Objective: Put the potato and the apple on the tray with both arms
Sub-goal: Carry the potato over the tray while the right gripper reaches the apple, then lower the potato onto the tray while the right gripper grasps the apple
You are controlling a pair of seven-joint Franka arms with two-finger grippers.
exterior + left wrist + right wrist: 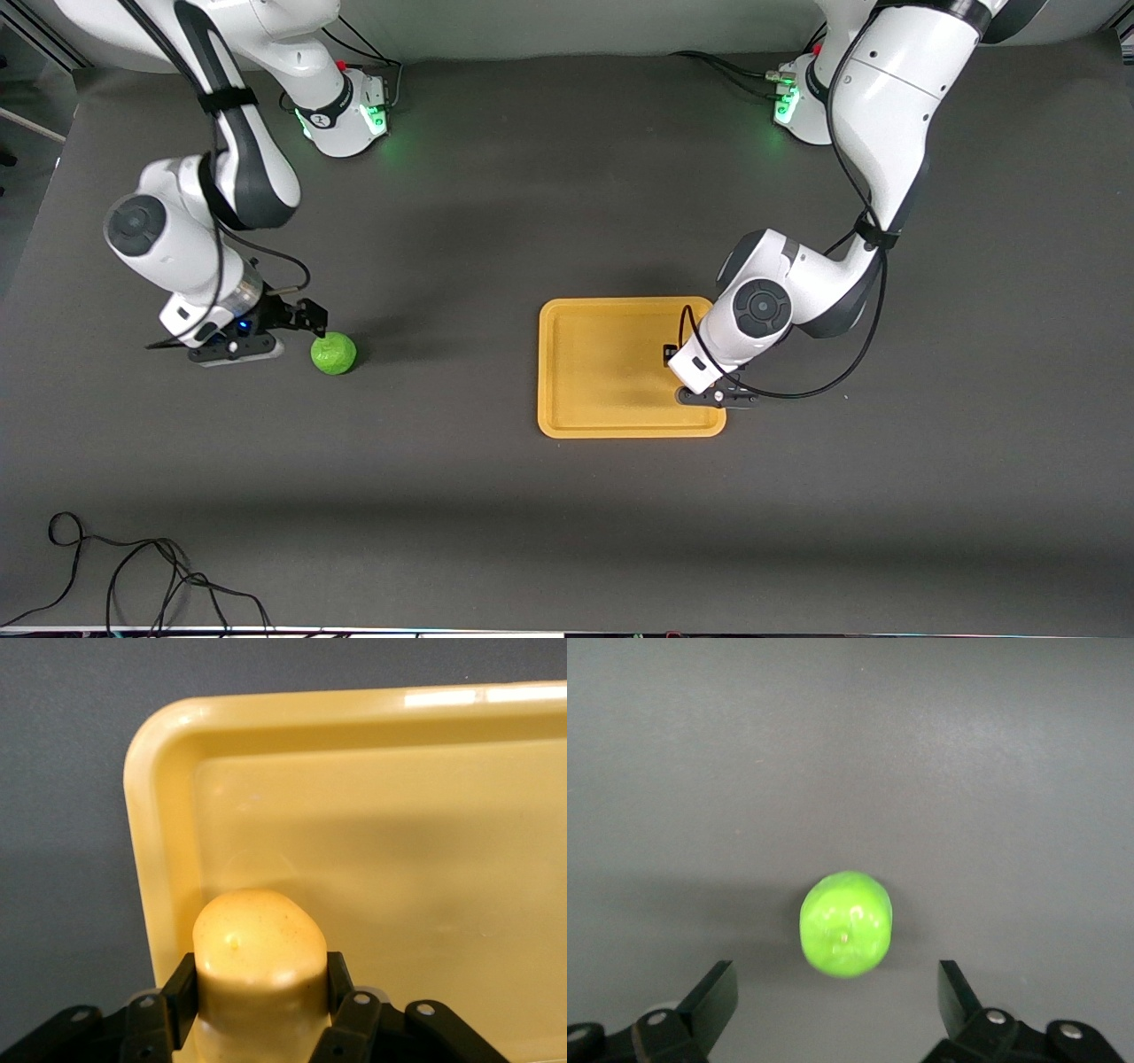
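My left gripper [260,985] is shut on the yellow potato [259,943] and holds it low over the orange-yellow tray [381,850], close to one corner and the rim. In the front view the left gripper [679,359] is over the tray [602,372] at its edge toward the left arm's end, and the arm hides the potato. The green apple [333,353] lies on the dark table toward the right arm's end. My right gripper [306,321] is open just above and beside it. In the right wrist view the apple [845,923] lies just ahead of the open fingers [714,994].
A loose black cable [133,567] lies at the table's near corner toward the right arm's end. The two arm bases [350,111] stand at the edge farthest from the front camera. Dark bare table lies between apple and tray.
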